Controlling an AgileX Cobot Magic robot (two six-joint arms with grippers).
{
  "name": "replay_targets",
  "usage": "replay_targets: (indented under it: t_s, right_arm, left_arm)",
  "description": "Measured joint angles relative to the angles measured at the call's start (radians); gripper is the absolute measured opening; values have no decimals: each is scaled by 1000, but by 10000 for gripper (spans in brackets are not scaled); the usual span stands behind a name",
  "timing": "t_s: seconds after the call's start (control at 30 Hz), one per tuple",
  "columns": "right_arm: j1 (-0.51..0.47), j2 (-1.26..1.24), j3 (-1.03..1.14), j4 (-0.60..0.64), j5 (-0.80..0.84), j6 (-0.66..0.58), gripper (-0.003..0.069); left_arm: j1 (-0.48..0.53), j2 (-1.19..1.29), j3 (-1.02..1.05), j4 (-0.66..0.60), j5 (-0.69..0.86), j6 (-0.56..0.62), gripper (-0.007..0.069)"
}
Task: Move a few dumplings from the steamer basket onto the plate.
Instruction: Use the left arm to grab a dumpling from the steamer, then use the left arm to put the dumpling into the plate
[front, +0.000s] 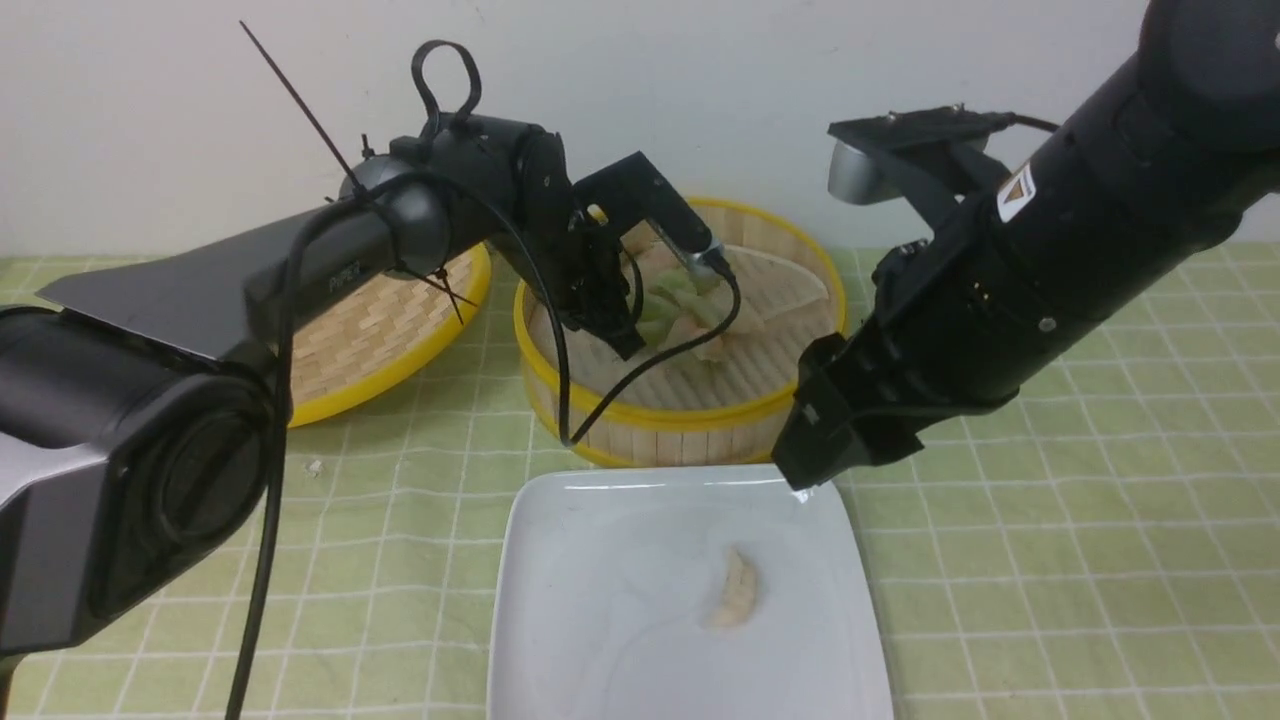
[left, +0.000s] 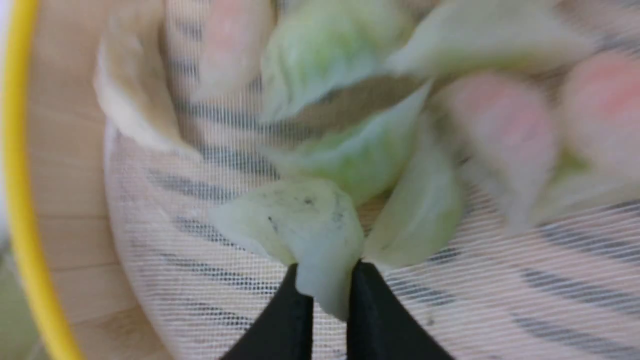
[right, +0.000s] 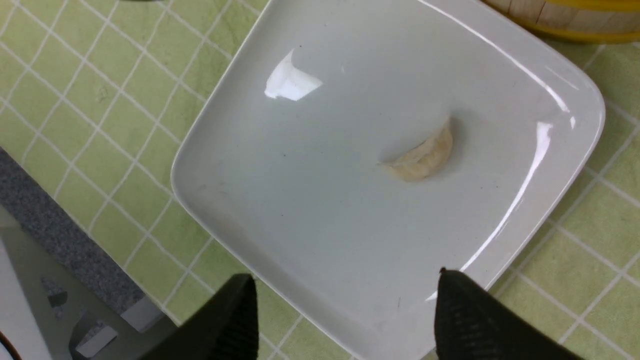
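In the front view, the left gripper (front: 640, 335) is down inside the steamer basket (front: 690, 418), its tips at the near left edge of the dumplings (front: 705, 312) heaped near the basket's middle. How far its jaws stand apart cannot be told from here. The right gripper (front: 808, 472) hangs over the far right corner of the plate (front: 560, 600). One cream dumpling (front: 738, 590) lies on the plate, on the near side of those jaws and well apart from them. A woven lid (front: 400, 340) leans behind the left arm, and a green checked cloth (front: 1050, 520) covers the table.

In the left wrist view, the two black fingers (left: 285, 325) are drawn nearly together, with only a narrow gap. A pale green dumpling (left: 305, 225) is pinched in that gap by its thin edge, and most of its body spreads out beyond the tips. Two more green pieces touch it just past the jaws. Pink ones (left: 505, 130) lie farther out and off to one side, blurred. All rest on the white mesh liner (left: 200, 290), with the basket's yellow rim to the side.

In the right wrist view, the fingers (right: 225, 320) are spread wide and grip nothing. The plate's edge passes between them. The cream dumpling sits on the plate ahead of the jaws, nearer the line of one finger than the middle of the gap, and touches neither. A corner of the steamer basket shows beyond the plate.
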Motion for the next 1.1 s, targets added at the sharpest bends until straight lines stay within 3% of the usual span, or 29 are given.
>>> replay_targets:
  t_s: [0.23, 0.63, 0.9, 1.1]
  right_arm:
    - [0, 0, 0, 0, 0, 0, 433]
    - [0, 0, 0, -16, 0, 1, 433]
    - [0, 0, 0, -69, 0, 20, 433]
    - [0, 0, 0, -130, 1, 91, 433]
  left_arm:
    - [-2, -102, 0, 25, 59, -104, 56]
    - [-2, -322, 0, -4, 498, -199, 56]
    - [-18, -415, 124, -213, 512, -246, 56]
    - [-102, -427, 357, -248, 513, -253, 56]
